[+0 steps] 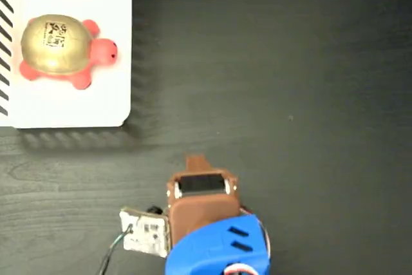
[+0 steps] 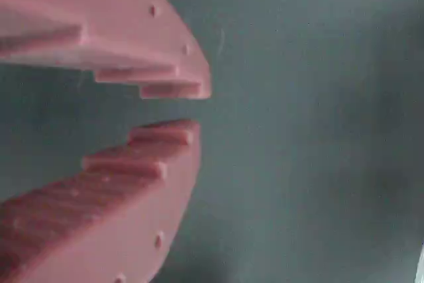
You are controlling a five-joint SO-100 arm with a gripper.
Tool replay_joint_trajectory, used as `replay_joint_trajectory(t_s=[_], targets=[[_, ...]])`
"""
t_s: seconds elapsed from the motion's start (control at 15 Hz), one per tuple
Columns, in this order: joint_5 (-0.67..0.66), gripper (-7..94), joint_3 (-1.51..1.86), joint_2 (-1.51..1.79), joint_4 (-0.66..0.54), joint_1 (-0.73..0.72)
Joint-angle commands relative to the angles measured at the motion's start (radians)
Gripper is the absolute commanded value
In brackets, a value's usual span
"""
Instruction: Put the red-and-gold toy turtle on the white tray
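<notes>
A: Where the fixed view looks straight down, what lies on the white tray (image 1: pixel 96 104)?

B: The red-and-gold toy turtle (image 1: pixel 61 49) sits on it, in the upper left of that picture, its gold shell up with the black code mark showing and its coral head pointing right. It lies wholly inside the tray's rim, nearer the left side than the right edge.

A: And the tray itself?

B: It rests flat on the dark wood-grain surface (image 1: pixel 290 62), cut off by the top and left borders of the picture, with black diagonal slots along those two sides.

A: Where is the arm?

B: At the bottom centre, well apart from the tray. A brown wrist block with a blue part below it, and a small pale board with wires on its left.

A: The gripper?

B: In the wrist view the gripper (image 2: pixel 189 109) has its two reddish stepped fingers (image 2: pixel 132 183) nearly together, only a narrow gap at the tips, nothing between them. Behind them is just the blurred dark surface
</notes>
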Motion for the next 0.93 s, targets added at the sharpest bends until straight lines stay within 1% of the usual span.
replay_joint_trajectory(t_s=[0.0, 0.2, 0.47, 0.87], targets=[[0.087, 0, 0.026, 0.041, 0.025, -0.008], [0.034, 0, 0.02, 0.043, 0.074, -0.051], [0.052, 0, 0.02, 0.043, 0.074, -0.034], [0.046, 0, 0.02, 0.043, 0.074, -0.035]])
